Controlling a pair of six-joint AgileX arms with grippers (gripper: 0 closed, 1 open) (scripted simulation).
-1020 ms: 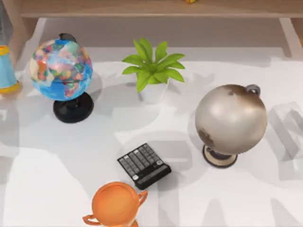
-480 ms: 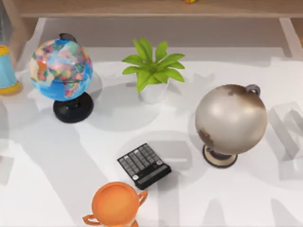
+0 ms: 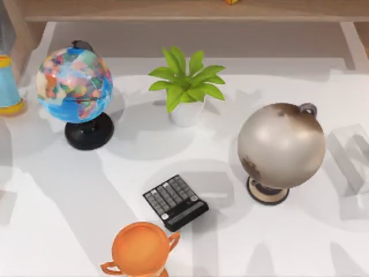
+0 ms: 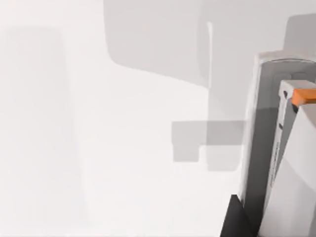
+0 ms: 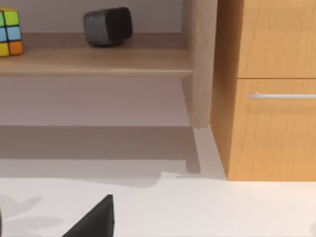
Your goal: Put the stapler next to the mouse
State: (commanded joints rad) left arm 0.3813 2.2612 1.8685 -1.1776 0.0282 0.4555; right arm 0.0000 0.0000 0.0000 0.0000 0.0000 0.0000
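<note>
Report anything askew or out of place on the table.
Nothing is spilled or toppled. The calculator lies at an angle to the table edge, and the orange cup sits close beside it; both globes stand upright.

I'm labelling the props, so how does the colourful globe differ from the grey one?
The colourful globe is blue with bright patchwork countries; the grey globe is a dull pale ball with brown patches. The colourful one stands on a black base on the table's left, the grey one on a tan base on the right. The grey one looks larger. Both stand upright on round bases.
</note>
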